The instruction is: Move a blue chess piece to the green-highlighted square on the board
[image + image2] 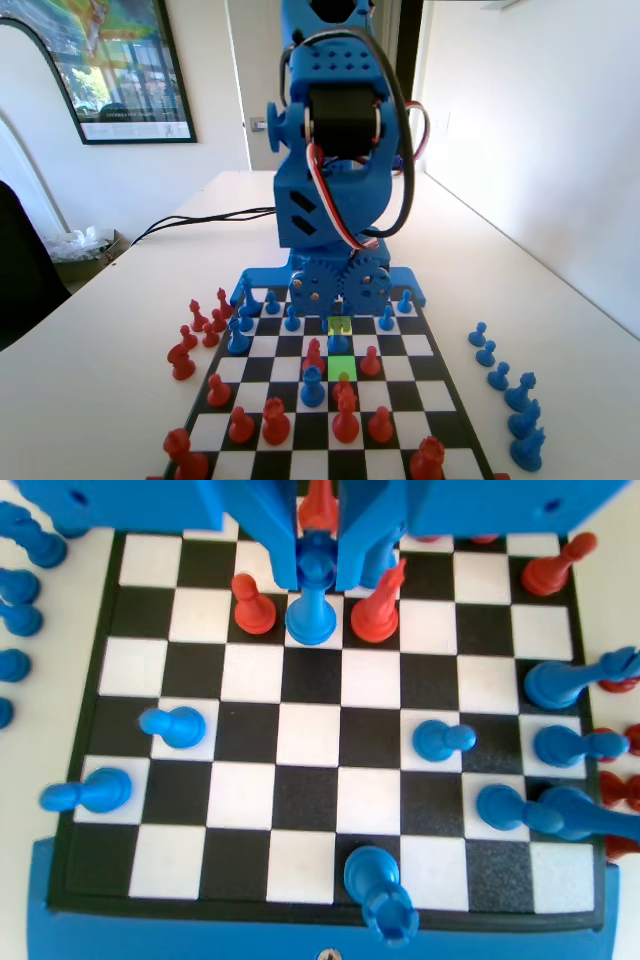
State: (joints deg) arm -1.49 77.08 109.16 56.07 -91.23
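Blue plastic, slim and knob-topped, the blue chess piece (313,598) is held upright in the air over a white square in the wrist view, with its head sitting between the two fingers (275,535) of the gripper (318,568). The fingers are hanging close on either side of the knob, narrowly set, holding it. In the fixed view the same piece (339,341) is hanging just in front of the yellow-lit square (340,326), directly under the arm, and the green-highlighted square (342,367) is lying just beside it, one square nearer that camera.

Judging by its look, the piece is light, rigid and smooth, so it is likely slipping easily if pinched on the rounded knob alone; taking hold just under the head, at the narrow neck, seems safer. Its small base is making it easy to topple.

Red pieces are crowding it: a red pawn (252,604) on the left and a taller red piece (378,608) on the right in the wrist view, both near. More blue pieces are spread across the board (310,745), and captured ones are resting on the table (560,300).
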